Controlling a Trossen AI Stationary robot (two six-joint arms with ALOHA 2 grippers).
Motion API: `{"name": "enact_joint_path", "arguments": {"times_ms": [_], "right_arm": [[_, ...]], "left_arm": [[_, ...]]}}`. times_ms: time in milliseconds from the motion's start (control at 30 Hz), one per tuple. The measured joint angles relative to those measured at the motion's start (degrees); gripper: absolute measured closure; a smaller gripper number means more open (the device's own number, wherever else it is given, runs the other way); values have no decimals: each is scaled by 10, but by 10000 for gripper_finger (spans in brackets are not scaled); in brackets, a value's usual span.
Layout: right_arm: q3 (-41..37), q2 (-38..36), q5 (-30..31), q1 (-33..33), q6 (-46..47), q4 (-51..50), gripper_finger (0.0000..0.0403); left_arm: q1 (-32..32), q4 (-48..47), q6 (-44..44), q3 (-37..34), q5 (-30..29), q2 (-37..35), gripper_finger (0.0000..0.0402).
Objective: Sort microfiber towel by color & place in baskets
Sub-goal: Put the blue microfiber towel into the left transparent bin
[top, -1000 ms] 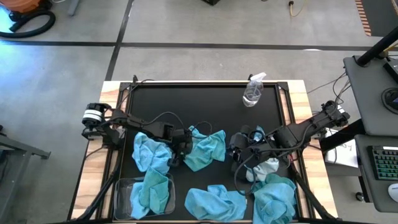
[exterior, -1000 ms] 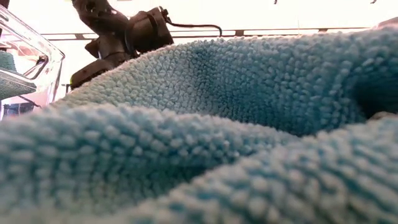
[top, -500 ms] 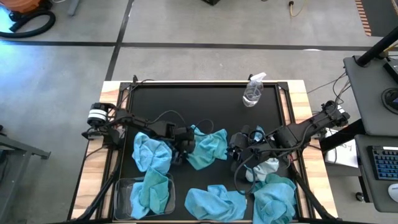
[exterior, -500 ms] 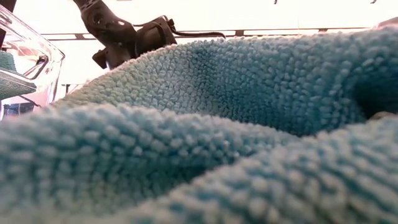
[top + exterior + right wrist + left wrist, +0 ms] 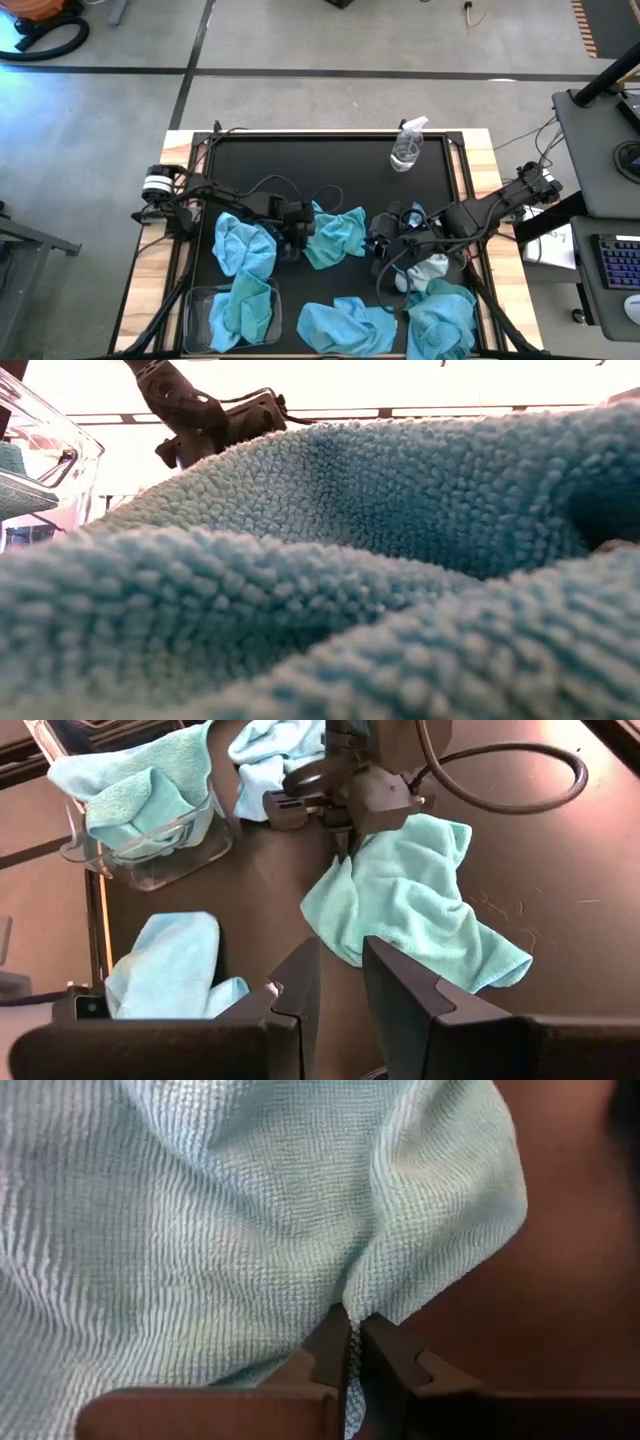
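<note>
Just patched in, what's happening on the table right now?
The left gripper has pinched shut on the edge of a turquoise towel lying mid-table; the towel is not lifted yet. The right gripper hovers nearby, fingers a little apart, holding nothing. One basket at the near left corner already holds a turquoise towel. Other towels lie loose on the black mat.

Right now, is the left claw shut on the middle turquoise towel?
Shut. The left claw pinches a fold at the edge of the turquoise towel; the left wrist view shows cloth between its closed fingertips.
</note>
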Motion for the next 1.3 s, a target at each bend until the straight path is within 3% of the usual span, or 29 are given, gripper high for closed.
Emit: {"name": "enact_joint_path", "arguments": {"times_ms": [200,433,700,867,1133,1300], "right_arm": [[-6,1,29,0,-6,-7,330],[-26,5,28,0,-5,-17,330],[-67,5,26,0,3,-18,330],[-90,5,26,0,4,-17,330],[-107,5,26,0,4,-15,330],[-114,5,26,0,3,-14,330]], "left_arm": [[-5,-62,-33,88,26,-33,401],[-16,-246,-31,260,17,-61,401],[-54,-454,-32,478,-99,-63,401],[-94,-524,-55,583,-154,-63,401],[-155,-578,-90,677,-220,-62,402],[-194,-671,-132,711,-248,-63,402]]}}
